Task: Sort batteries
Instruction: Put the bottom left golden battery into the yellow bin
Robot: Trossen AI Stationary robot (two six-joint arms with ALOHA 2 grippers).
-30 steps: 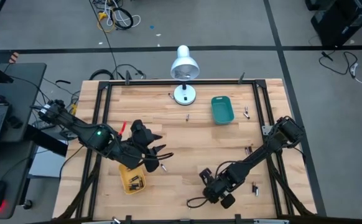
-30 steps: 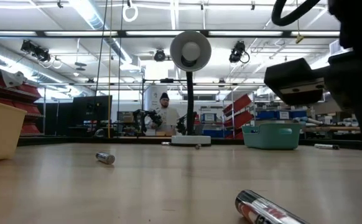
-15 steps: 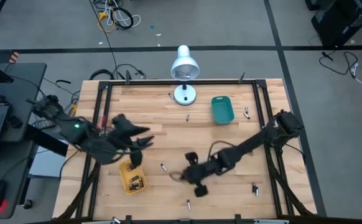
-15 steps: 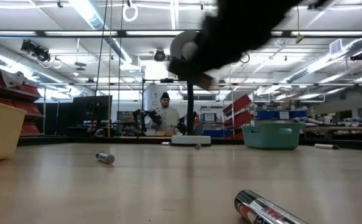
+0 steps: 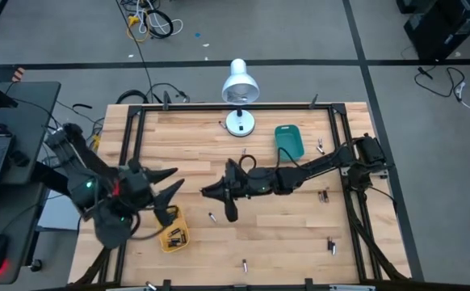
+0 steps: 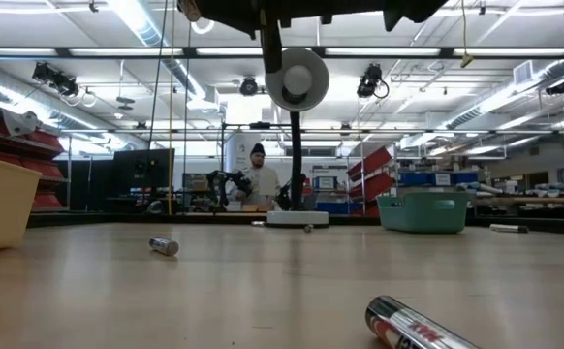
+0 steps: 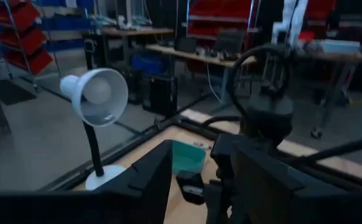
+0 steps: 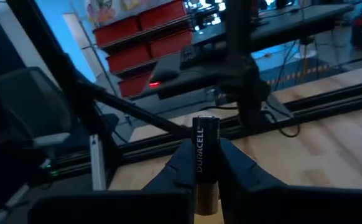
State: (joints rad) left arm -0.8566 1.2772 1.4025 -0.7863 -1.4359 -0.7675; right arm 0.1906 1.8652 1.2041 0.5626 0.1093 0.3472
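The right hand (image 8: 207,163) — clenched on a Duracell battery (image 8: 206,152) — has swung to mid-worktop (image 5: 300,234), while the left hand (image 5: 169,184), fingers parted, has pulled back.

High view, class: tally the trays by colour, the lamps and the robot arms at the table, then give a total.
Yellow tray: 1
Teal tray: 1
Lamp: 1
Robot arms (left arm, right arm): 2
Total: 5

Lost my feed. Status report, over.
Right gripper shut on battery, mid-table. Left gripper open, empty, above yellow tray. Path clear.
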